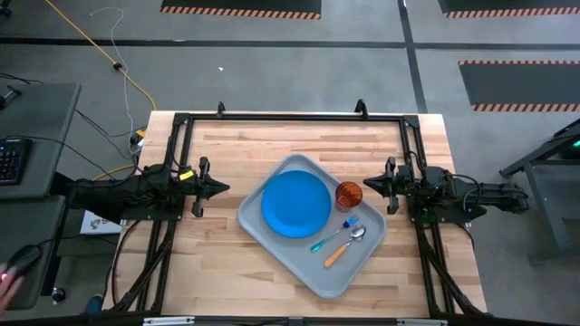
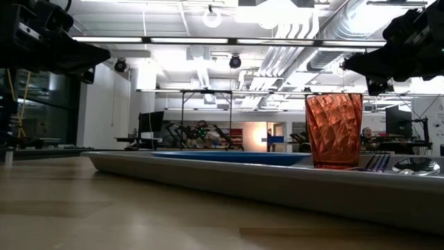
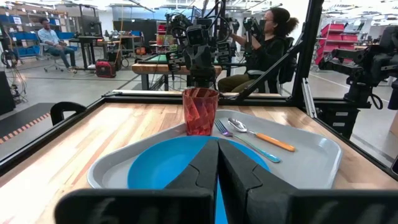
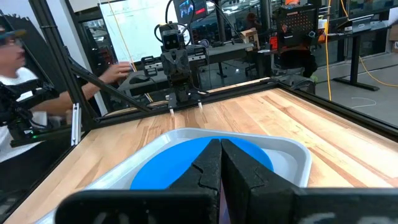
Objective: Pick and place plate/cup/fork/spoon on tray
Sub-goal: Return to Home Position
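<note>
The pale grey tray (image 1: 349, 272) lies slantwise on the table's middle. The blue plate (image 1: 295, 204) lies flat in its far-left part. The red-orange cup (image 1: 349, 194) stands upright in the tray beside the plate. The teal-handled fork (image 1: 332, 234) and the orange-handled spoon (image 1: 344, 244) lie side by side in the tray's near-right part. My left gripper (image 1: 225, 189) is shut and empty, above the table left of the tray. My right gripper (image 1: 366, 186) is shut and empty, just right of the cup.
A black metal frame (image 1: 290, 118) runs along the table's far edge and down both sides. Bare wood lies near and far of the tray. In the wrist views, people sit at benches beyond the table.
</note>
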